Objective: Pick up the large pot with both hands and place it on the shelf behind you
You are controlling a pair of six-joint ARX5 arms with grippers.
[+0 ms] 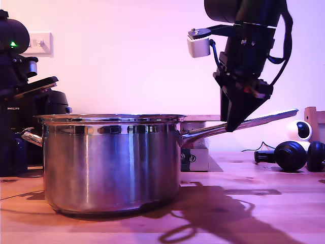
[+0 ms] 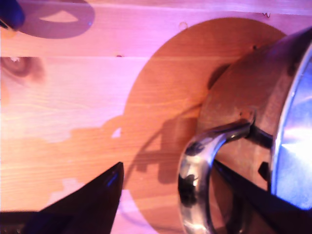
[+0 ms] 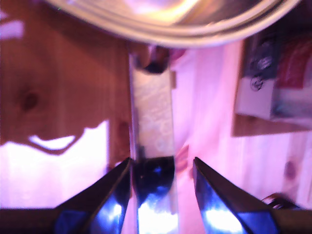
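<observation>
The large pot (image 1: 111, 162) stands on your worktop (image 1: 254, 203). My first gripper (image 2: 166, 165) has released jaws around the loop handle (image 2: 195, 161); my second gripper (image 3: 161, 161) has them released around the long handle (image 3: 152, 117).

- Pot (image 1: 111, 162): polished steel wall, smooth and mirror-glossy.
- Long handle (image 3: 152, 112): steel with a duller, satin finish.
- Loop handle (image 2: 195, 175): bright, glossy metal.
- Worktop (image 1: 264, 208): pale wood, smooth, with visible grain and knots.
- My second gripper (image 3: 161, 163): dark, glossy fingers (image 3: 109, 197).
- Coffee machine (image 1: 15, 127): black casing with a slight sheen.
</observation>
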